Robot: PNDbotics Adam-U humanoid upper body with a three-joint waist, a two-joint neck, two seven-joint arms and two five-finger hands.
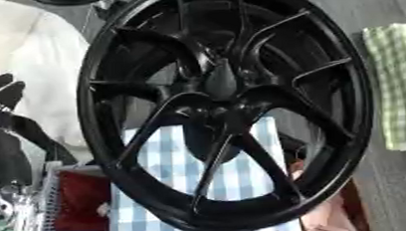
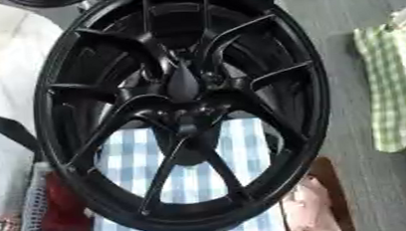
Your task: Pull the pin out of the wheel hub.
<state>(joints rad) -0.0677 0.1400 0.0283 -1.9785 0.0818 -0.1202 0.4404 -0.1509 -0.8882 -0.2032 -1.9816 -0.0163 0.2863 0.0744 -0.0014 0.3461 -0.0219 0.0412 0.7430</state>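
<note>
I see the black wheel hub (image 1: 223, 106) filling the centre of my view, over a blue checked cloth (image 1: 174, 164) at 6 o'clock. A green checked cloth (image 1: 401, 82) lies at 3. My left hand (image 1: 0, 90) shows at 9; I cannot tell its fingers. I cannot make out the pin.

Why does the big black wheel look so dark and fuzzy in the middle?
Left eye view: the wheel is black against a bright cloth, so its hub blends into shadow and no pin can be made out. Right eye view: same softness, with faint shine only along the spokes. Left hand shows dark and blurry at the left eye view's edge.
</note>
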